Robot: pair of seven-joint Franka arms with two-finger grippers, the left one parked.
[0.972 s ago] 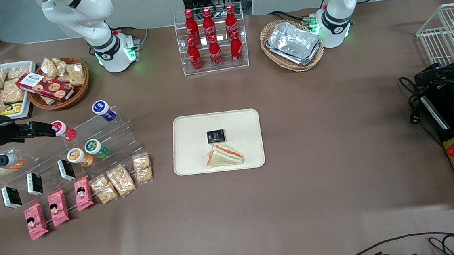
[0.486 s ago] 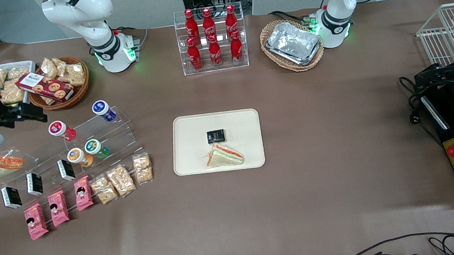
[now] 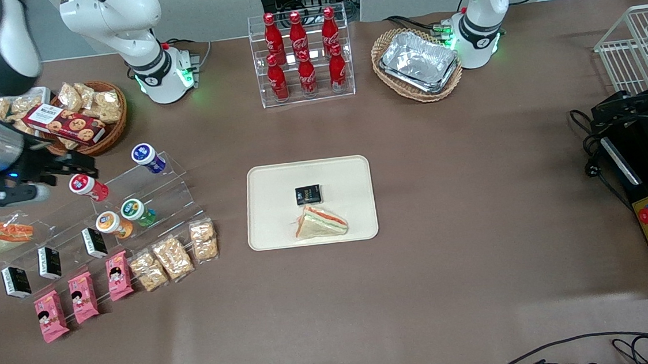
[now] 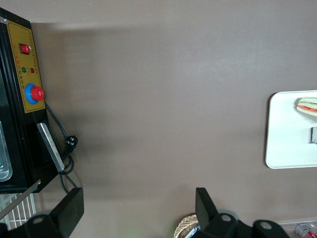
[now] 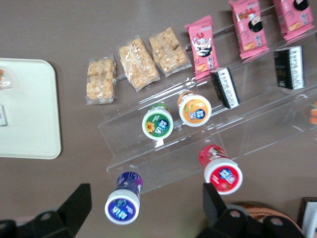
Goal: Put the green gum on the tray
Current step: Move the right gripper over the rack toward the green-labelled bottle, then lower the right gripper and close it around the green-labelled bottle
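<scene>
Barely begun. Tray (image 3: 277,177) at frame centre in the front view, carrying only a sandwich (image 3: 320,222) and a small black packet (image 3: 308,194). Gripper (image 3: 77,164) at left edge, jaws spread wide, holding nothing. Green gum (image 3: 137,212) untouched on the clear stepped rack (image 3: 171,185), left of centre, beside the orange bottle (image 3: 111,224). Grasp, carry and placement all left.

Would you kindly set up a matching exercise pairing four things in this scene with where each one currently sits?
Things:
1. green gum
2. sandwich
3. foil trays
4. gripper

Places:
A. in a wicker basket
B. on the tray
C. on the clear stepped stand, beside the orange bottle
D. over the stand's upper step, by the red bottle

Pairs: 1-C, 2-B, 3-A, 4-D
</scene>
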